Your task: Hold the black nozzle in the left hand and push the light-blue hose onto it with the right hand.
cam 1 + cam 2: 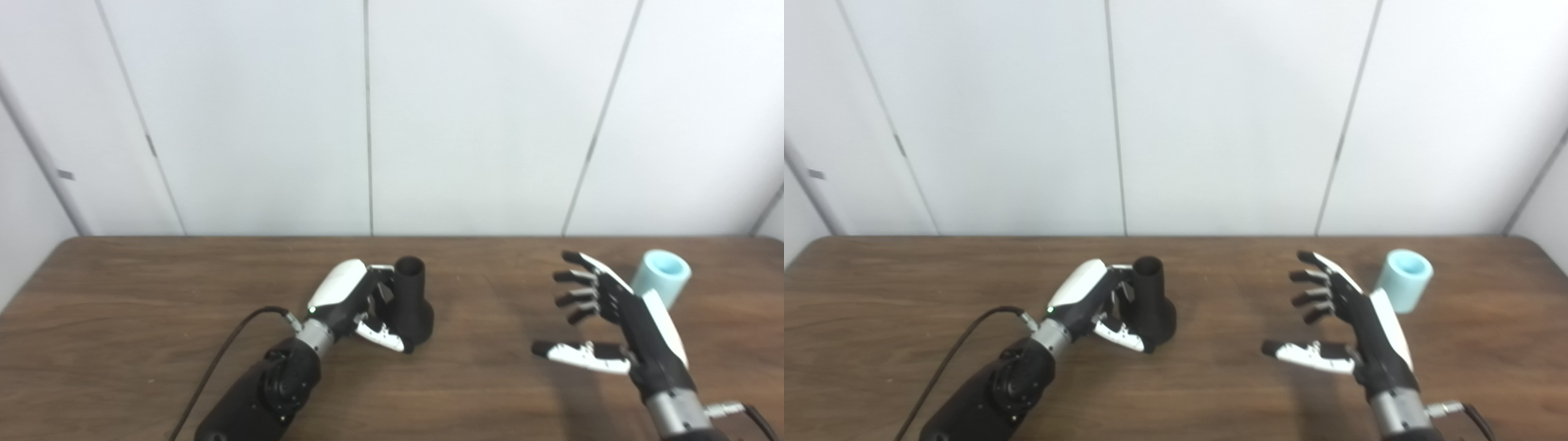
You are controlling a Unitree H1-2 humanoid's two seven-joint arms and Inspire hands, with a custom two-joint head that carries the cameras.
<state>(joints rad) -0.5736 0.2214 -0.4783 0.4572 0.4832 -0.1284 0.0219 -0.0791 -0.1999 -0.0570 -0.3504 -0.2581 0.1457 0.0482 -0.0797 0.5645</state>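
Hose [1407, 280] near table [876, 294] edge, unheld.

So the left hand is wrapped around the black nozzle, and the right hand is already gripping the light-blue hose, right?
Not quite. The left hand does grasp the black nozzle, but the right hand is open and empty; the right eye view shows the light-blue hose standing untouched behind it.
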